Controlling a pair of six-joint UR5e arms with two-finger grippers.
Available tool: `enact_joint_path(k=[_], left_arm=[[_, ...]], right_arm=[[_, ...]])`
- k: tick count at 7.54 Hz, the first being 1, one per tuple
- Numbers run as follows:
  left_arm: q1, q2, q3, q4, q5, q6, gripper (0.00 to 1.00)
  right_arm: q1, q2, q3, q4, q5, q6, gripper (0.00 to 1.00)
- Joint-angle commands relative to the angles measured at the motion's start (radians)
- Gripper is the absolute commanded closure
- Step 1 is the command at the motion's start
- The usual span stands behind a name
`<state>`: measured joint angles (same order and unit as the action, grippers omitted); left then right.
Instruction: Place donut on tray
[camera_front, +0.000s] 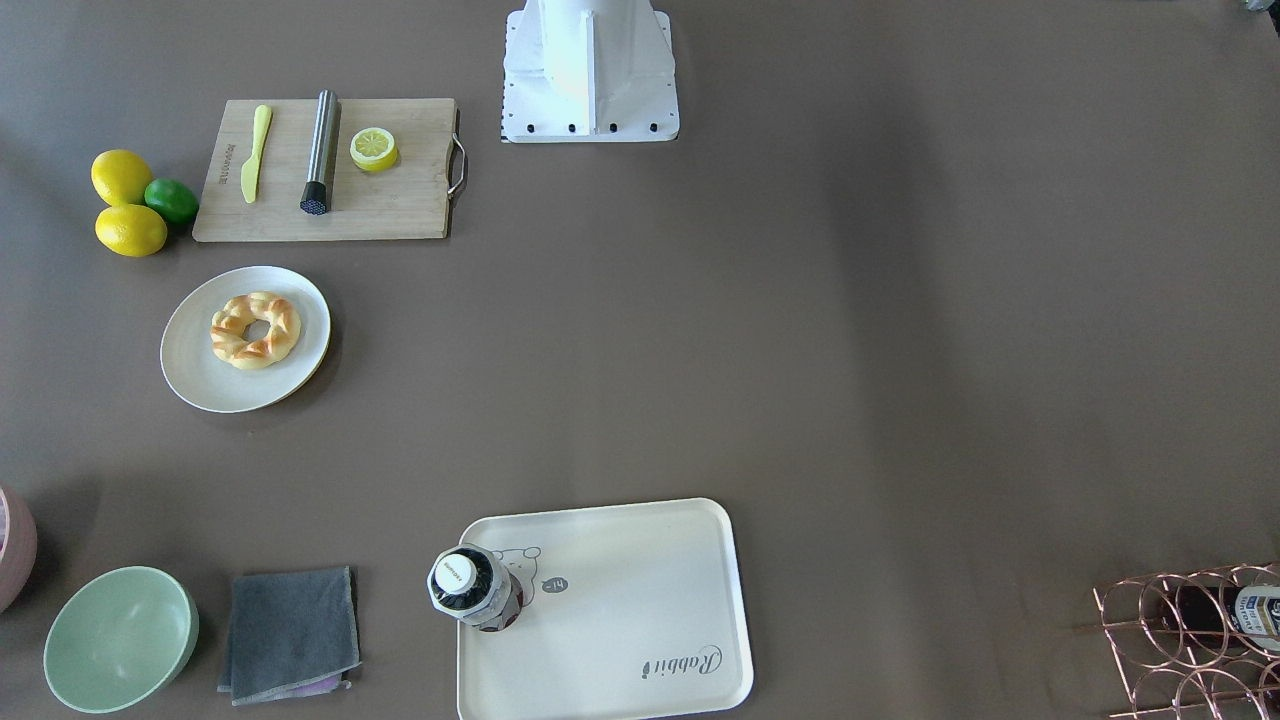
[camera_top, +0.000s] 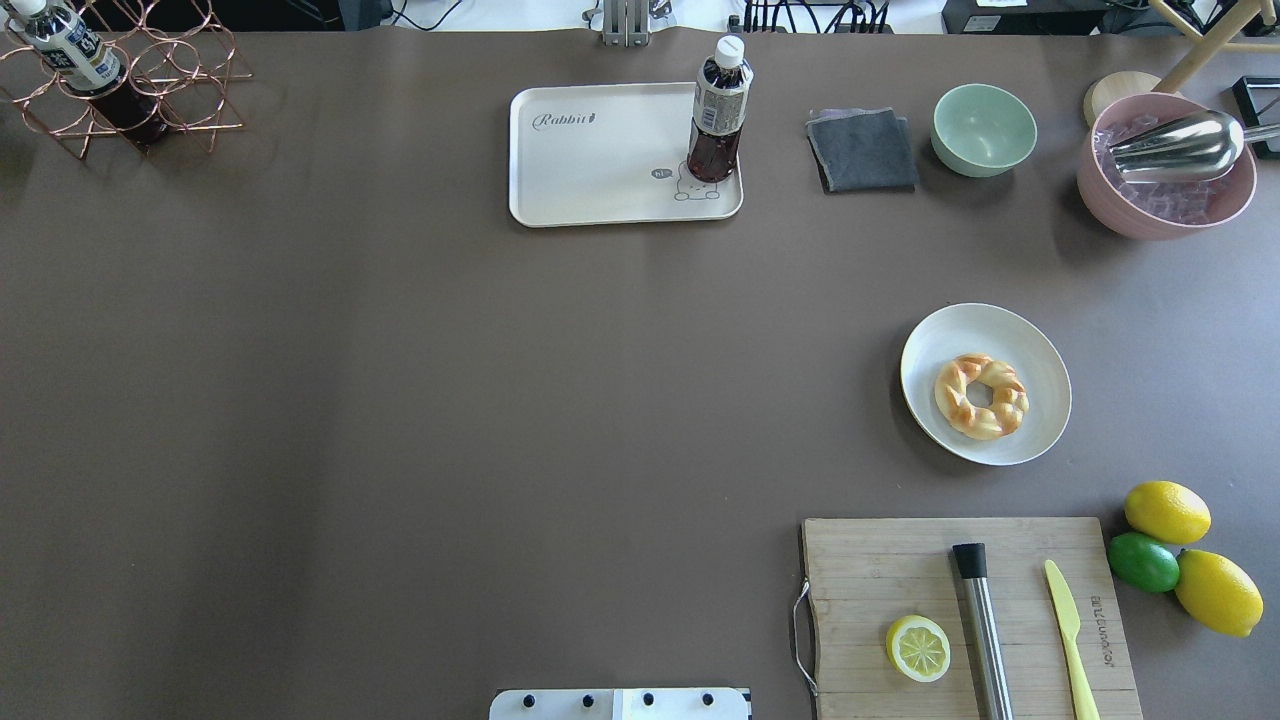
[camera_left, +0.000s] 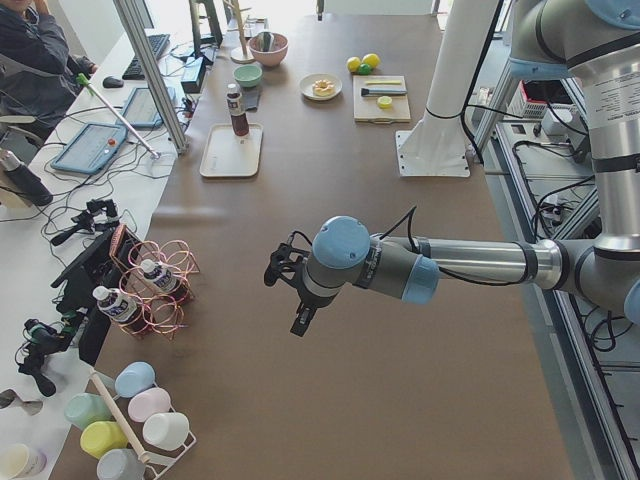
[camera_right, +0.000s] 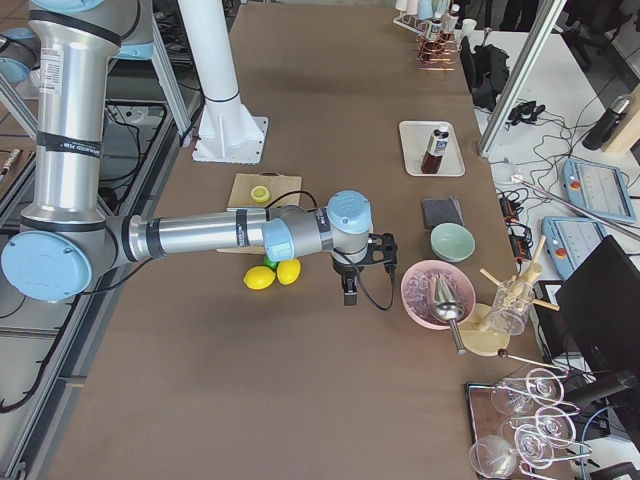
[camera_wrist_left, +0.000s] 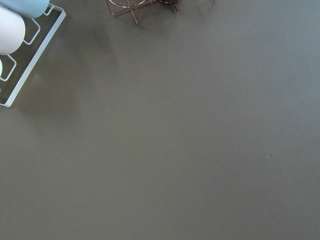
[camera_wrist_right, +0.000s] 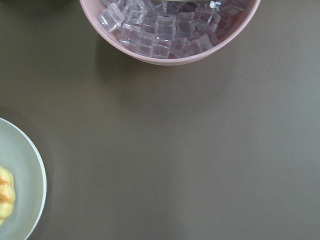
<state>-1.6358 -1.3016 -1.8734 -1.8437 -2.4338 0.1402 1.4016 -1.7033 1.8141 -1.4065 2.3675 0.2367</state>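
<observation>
Donut (camera_top: 981, 396): braided ring, toasted patches

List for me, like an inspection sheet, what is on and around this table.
Surface: brown table, no spill seen.
Job's things: donut lies on a round plate; tray sits across the table, a bottle standing in one corner.
Clutter: cutting board with lemon slice, knife, metal cylinder; lemons; lime; grey cloth; green bowl; pink bowl of ice; wire rack.
End effectors: left end effector and right end effector hang above the table; both are open.
Cables: black cable loops at the right wrist.
Surroundings: person seated beside the table.
</observation>
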Motion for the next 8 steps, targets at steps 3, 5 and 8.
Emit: enact_joint_path(k=[3,5,8], left_arm=[[0.002,-0.019,0.003,-0.04,-0.001,-0.141,0.03],[0.004,-0.028,0.01,-0.048,-0.001,-0.146,0.03],[0.01,-0.035,0.01,-0.046,-0.001,-0.146,0.03]], right_arm=[[-0.331,0.112,-0.18,0.462,-0.132,0.502,0.0],[-0.395,0.114,-0.182,0.468,-0.134,0.521,0.0],[-0.463,0.145,-0.194,0.468,-0.177,0.637,0.13]])
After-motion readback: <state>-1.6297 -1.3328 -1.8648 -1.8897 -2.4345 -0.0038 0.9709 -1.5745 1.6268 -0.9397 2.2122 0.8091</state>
